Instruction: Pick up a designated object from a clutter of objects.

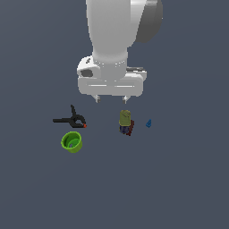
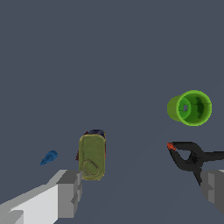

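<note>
While the gripper [image 1: 110, 98] hangs above the floor with jaws spread wide and holding nothing, the tiny blue piece [image 1: 148, 123] lies right of centre in the exterior view. It is a small, pointed wedge, solid blue, just beside the olive-and-red block [image 1: 125, 122] but apart from it. The black clamp [image 1: 71, 120] and green cup [image 1: 71, 142] sit left of centre.

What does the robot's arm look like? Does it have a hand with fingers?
The arm is a fat, smooth, rounded tube, white with light grey shading. At its end sits a wide, boxy white hand, the gripper, with two small pale fingers poking down. In the wrist view the fingers look like blocky grey slabs. No cables or markings show.
</note>
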You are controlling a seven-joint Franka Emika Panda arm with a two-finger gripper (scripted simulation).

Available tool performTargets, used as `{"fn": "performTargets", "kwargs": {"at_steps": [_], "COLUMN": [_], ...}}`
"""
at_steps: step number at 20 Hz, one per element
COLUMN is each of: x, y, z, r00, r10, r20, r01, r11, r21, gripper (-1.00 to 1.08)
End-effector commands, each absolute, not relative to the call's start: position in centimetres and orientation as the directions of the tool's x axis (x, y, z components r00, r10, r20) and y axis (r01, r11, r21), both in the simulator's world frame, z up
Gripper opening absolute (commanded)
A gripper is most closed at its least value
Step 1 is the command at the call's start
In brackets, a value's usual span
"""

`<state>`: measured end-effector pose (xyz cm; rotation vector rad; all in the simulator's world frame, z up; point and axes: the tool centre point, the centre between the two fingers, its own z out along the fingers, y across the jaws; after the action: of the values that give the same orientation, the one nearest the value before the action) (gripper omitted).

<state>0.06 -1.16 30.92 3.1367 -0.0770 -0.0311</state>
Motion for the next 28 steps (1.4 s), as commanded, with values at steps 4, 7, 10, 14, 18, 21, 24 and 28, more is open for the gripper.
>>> {"fn": "performTargets", "kwargs": {"at_steps": [4,7,10,14,18,21,24,28], "x": [0.2,0.4,0.5,0.5,0.5,0.6,0.6,0.5], "y": [-1.1,-0.8,-0.7,-0.7,-0.2,0.4,1.3,2.9], "z": [31.3,32.3,32.9,32.7,32.1,31.3,30.3,28.3], "r00": [0.999,0.998,0.998,0.998,1.000,1.000,0.997,0.982], "r10": [-0.051,-0.058,-0.062,-0.057,-0.025,0.019,0.081,0.188], "r20": [-0.014,0.000,0.008,0.007,0.007,0.006,0.005,0.001], "r01": [-0.051,-0.058,-0.062,-0.057,-0.025,0.019,0.080,0.188], "r11": [-0.999,-0.998,-0.998,-0.998,-1.000,-1.000,-0.997,-0.982], "r21": [0.002,-0.003,-0.006,-0.005,-0.002,0.003,0.009,0.018], "gripper": [1.00,1.00,1.00,1.00,1.00,1.00,1.00,1.00]}}
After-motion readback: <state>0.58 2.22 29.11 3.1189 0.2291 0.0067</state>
